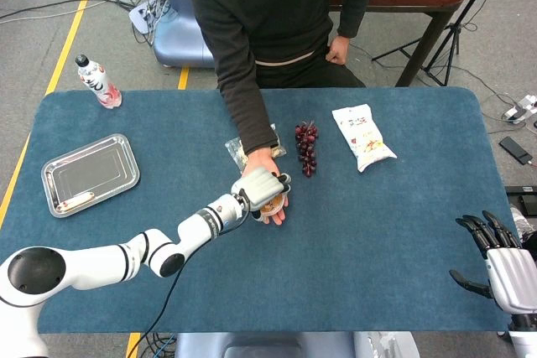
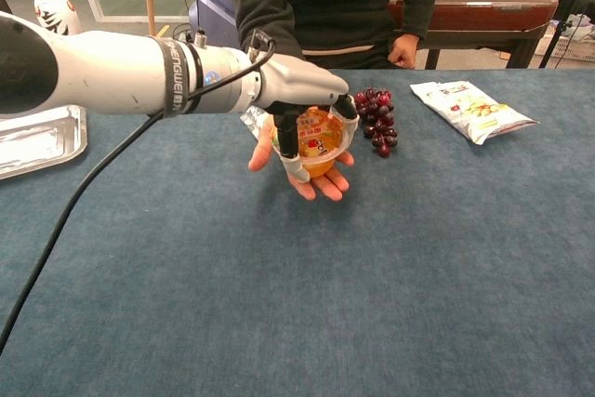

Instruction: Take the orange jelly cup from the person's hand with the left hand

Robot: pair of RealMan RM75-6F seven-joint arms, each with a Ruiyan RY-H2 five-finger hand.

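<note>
The orange jelly cup [image 1: 270, 204] [image 2: 318, 141] sits on the person's upturned palm [image 2: 321, 183] [image 1: 263, 162] over the middle of the blue table. My left hand [image 1: 258, 186] [image 2: 302, 90] covers it from above. Its thumb runs down the cup's near side and the other fingers curl around the far side, so it grips the cup while the cup still rests on the palm. My right hand [image 1: 495, 262] hangs at the table's right edge, far from the cup, fingers spread and holding nothing.
A bunch of dark grapes [image 1: 306, 148] [image 2: 376, 123] lies just right of the palm, with a white snack bag [image 1: 362, 137] [image 2: 472, 109] beyond it. A metal tray [image 1: 90, 173] [image 2: 37, 141] and a bottle [image 1: 98, 81] stand at the left. A clear packet [image 1: 239, 150] lies under the person's forearm.
</note>
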